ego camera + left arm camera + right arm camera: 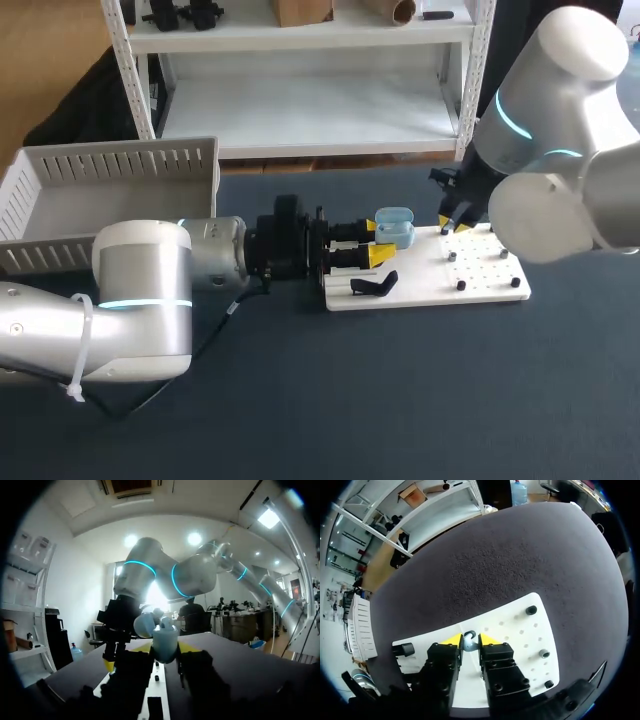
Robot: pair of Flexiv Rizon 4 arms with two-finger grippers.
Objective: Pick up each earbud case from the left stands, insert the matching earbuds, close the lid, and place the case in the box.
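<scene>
Your left gripper (377, 241) is clamped on the pale blue earbud case (394, 228), lid open, over the white board's (480, 287) left end. Your right gripper (469, 643) pinches a small earbud (469, 639) on the board. By my reading it's early: one earbud inserted, lid unclosed, case not yet in the box (120, 165) left of the board.

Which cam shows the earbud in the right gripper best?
Right wrist view: the earbud sits plainly between the yellow tips of the right gripper. In the head view that spot is in sight but small; the left wrist view shows the gripper, no earbud discernible.
</scene>
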